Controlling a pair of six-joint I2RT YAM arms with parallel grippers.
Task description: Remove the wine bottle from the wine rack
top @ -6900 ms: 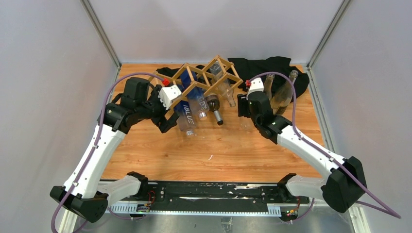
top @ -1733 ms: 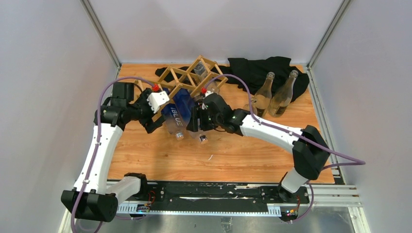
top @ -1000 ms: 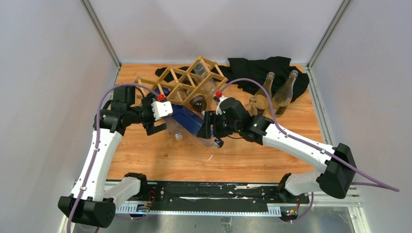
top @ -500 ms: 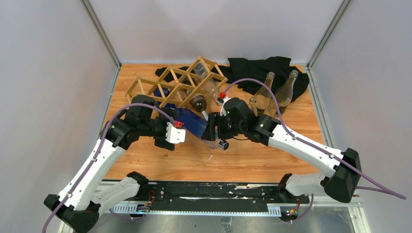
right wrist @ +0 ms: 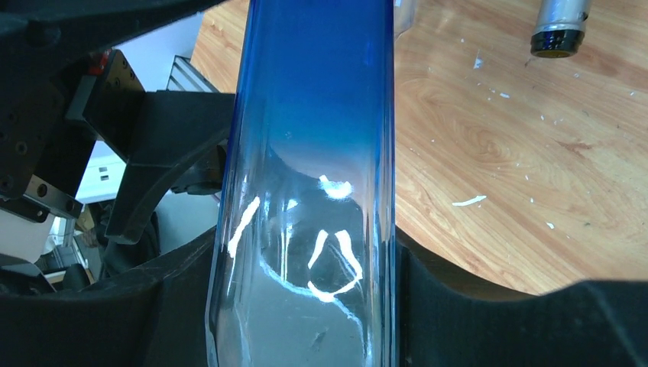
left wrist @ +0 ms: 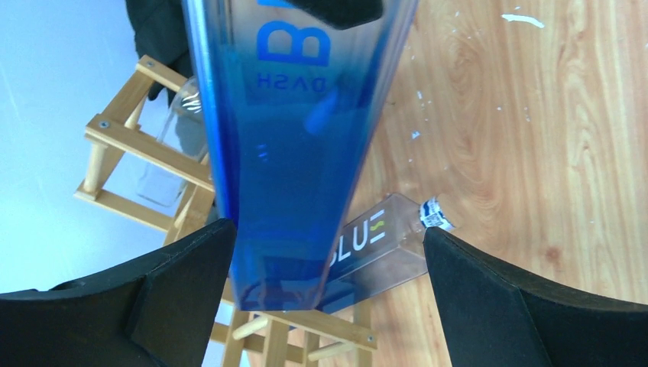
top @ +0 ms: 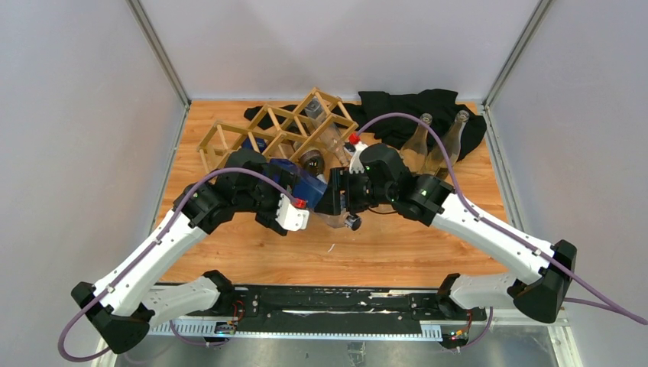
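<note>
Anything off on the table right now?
Yes. The wine rack sits skewed to the table edges, and a clear BLUE-labelled bottle lies flat at its foot. The blue bottle is in the right hand, with the left hand open around it.
</note>
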